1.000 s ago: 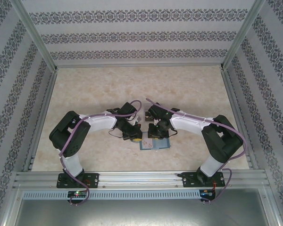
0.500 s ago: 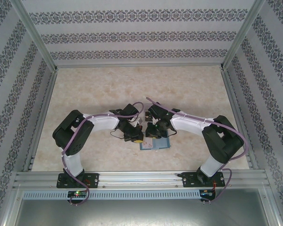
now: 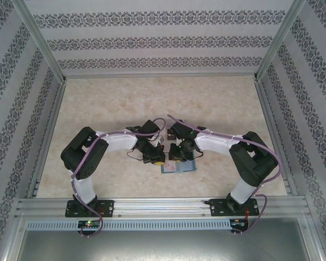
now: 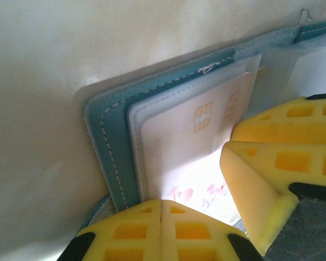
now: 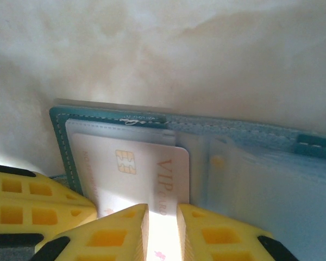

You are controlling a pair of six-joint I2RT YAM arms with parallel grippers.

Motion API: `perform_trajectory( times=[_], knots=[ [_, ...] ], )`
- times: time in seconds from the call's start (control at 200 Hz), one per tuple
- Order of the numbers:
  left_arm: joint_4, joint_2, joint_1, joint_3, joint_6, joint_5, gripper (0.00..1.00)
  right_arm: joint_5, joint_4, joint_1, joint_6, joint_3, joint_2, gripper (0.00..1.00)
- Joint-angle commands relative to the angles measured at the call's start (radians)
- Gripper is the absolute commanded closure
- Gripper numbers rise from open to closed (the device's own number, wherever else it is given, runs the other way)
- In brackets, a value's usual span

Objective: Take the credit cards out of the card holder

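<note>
The teal card holder (image 3: 186, 167) lies open on the table between the two arms. A pale credit card (image 4: 187, 138) with a gold chip sits in its clear pocket (image 5: 92, 130); the card's "VIP" end (image 5: 171, 174) pokes out past the pocket edge. My left gripper (image 4: 162, 202) is shut, its tips resting at the card's near edge by the holder's stitched border (image 4: 111, 147). My right gripper (image 5: 162, 220) hovers right over the card with a narrow gap between its fingers, and the card's face shows through the gap. In the top view the left gripper (image 3: 158, 160) and right gripper (image 3: 178, 156) almost touch.
Pale marbled table (image 3: 152, 103) lies all round the holder. Metal frame rails (image 3: 163, 204) run along the near edge, with patterned walls on three sides. More clear sleeves (image 5: 266, 179) of the holder lie to the right of the card.
The left arm shifted slightly right toward the holder early on. Both grippers have stayed over the holder since, with no visible change in the card.
</note>
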Motion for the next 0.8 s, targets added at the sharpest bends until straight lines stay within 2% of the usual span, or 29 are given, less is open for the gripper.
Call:
perform_trajectory(
  times=[0.0,0.325,0.56,0.665,0.794],
  knots=[
    [-0.013,0.015,-0.011,-0.01,0.021,-0.024,1.0,0.094,-0.087,0.009,-0.03,0.007,0.009,0.76],
    [-0.026,0.003,-0.011,-0.015,0.023,-0.034,1.0,0.128,-0.127,0.011,-0.042,0.028,0.004,0.76],
    [-0.028,-0.003,-0.011,-0.014,0.023,-0.037,1.0,0.07,-0.079,0.015,-0.008,0.018,-0.063,0.77],
    [-0.027,-0.004,-0.011,-0.012,0.021,-0.037,1.0,0.012,-0.021,0.013,0.014,0.0,-0.049,0.8],
    [-0.032,-0.007,-0.011,-0.009,0.025,-0.04,1.0,0.013,-0.015,0.014,0.015,-0.004,-0.02,0.8]
  ],
)
